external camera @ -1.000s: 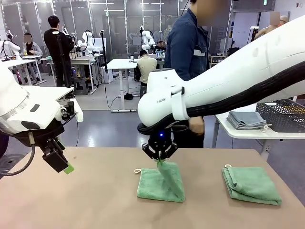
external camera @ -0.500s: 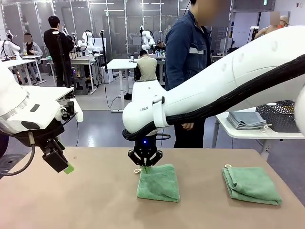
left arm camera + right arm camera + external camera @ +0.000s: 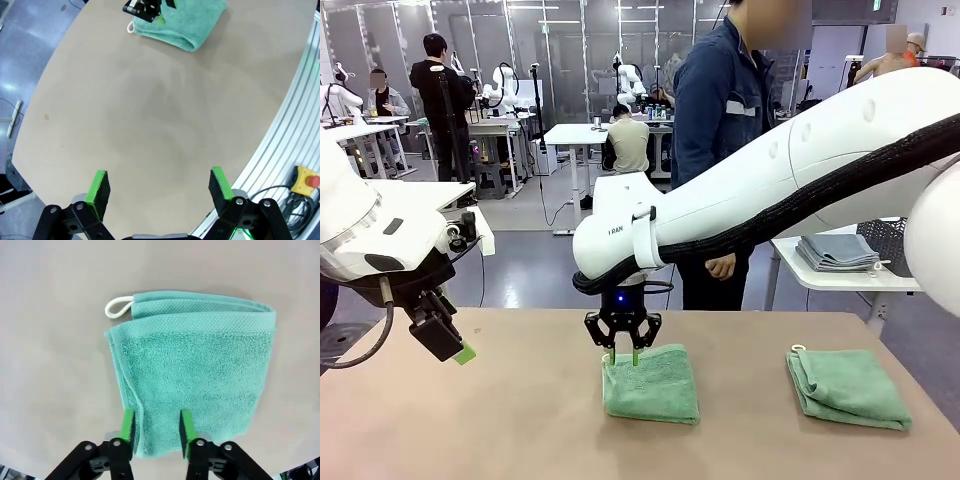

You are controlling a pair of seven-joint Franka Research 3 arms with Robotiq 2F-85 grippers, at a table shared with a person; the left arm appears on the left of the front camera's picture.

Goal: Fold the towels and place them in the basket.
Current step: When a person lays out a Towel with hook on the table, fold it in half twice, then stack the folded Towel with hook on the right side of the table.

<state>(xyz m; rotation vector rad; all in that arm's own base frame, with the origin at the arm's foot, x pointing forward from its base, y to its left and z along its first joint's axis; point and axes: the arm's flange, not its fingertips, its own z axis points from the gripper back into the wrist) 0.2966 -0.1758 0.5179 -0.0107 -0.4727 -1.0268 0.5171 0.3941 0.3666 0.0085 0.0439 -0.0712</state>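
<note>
My right fingers (image 3: 623,358) stand parted just above the folded mint-green towel (image 3: 651,383) at the worktop's (image 3: 500,420) centre, gripping nothing; its white loop (image 3: 118,307) lies at 11 o'clock. My left fingers (image 3: 159,187), wide open and empty, hang well apart at 9 o'clock. A second folded towel (image 3: 847,387) lies at 3 o'clock. Folding looks finished here; next I'd judge a regrasp toward the basket (image 3: 893,245).

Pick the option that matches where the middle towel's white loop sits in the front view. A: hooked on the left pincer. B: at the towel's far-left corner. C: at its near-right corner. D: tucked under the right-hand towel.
B: in the front view the white loop lies at the far-left corner of the folded middle towel, beside the right pincer.
</note>
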